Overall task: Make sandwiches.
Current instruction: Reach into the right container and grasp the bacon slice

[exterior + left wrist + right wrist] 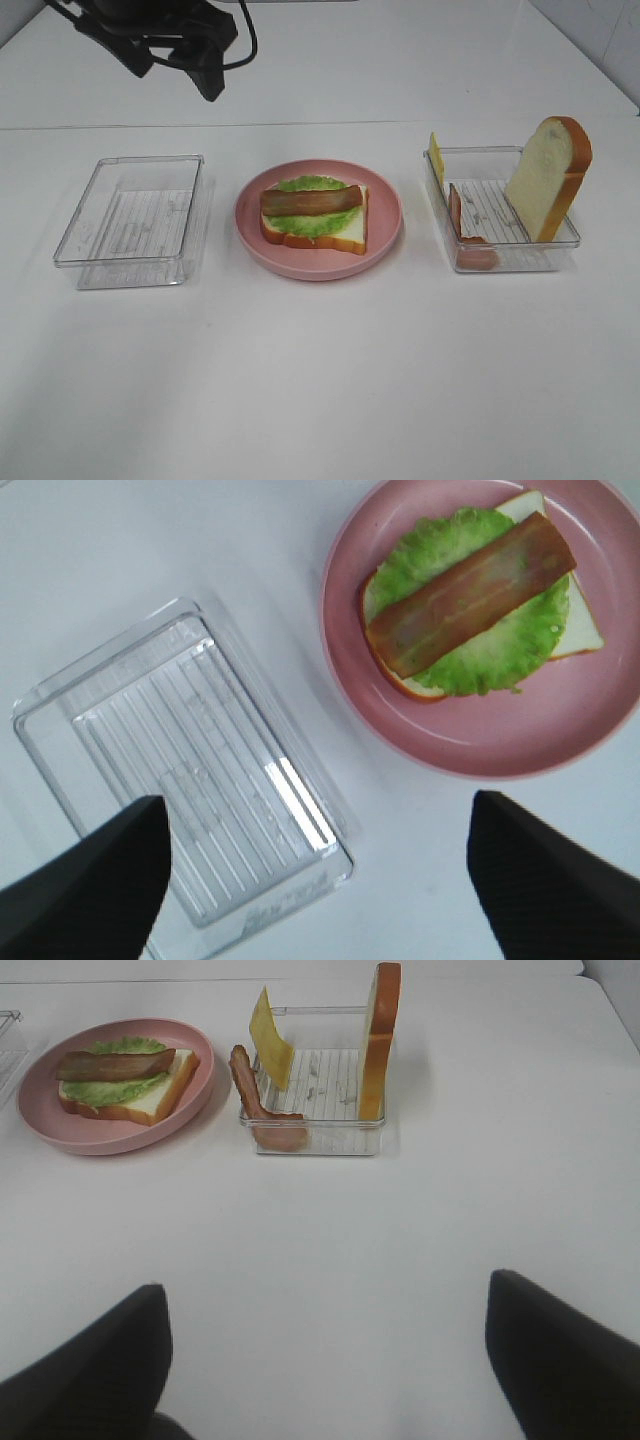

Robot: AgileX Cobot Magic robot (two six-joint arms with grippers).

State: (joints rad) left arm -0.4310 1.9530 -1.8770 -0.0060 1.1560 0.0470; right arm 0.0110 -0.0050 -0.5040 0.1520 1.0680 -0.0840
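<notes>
The open sandwich (313, 215) lies on the round pink plate (385, 235): one bread slice, green lettuce and a bacon strip (310, 200) on top. It also shows in the left wrist view (480, 610) and the right wrist view (125, 1080). The second bread slice (545, 175) stands upright in the right clear tray (540, 255), with a yellow cheese square (436, 157) and another bacon strip (458, 215) leaning at its left end. My left gripper (175, 70) is open and empty, high above the table behind the left tray. My right gripper (325, 1360) is open and empty, well short of the right tray, and is out of the exterior view.
An empty clear tray (130, 215) sits left of the plate and shows under the left gripper in the left wrist view (190, 780). The white table spreads wide in front of the plate and trays. In the right wrist view the bread (378, 1040), cheese (270, 1035) and bacon (248, 1085) stand in their tray.
</notes>
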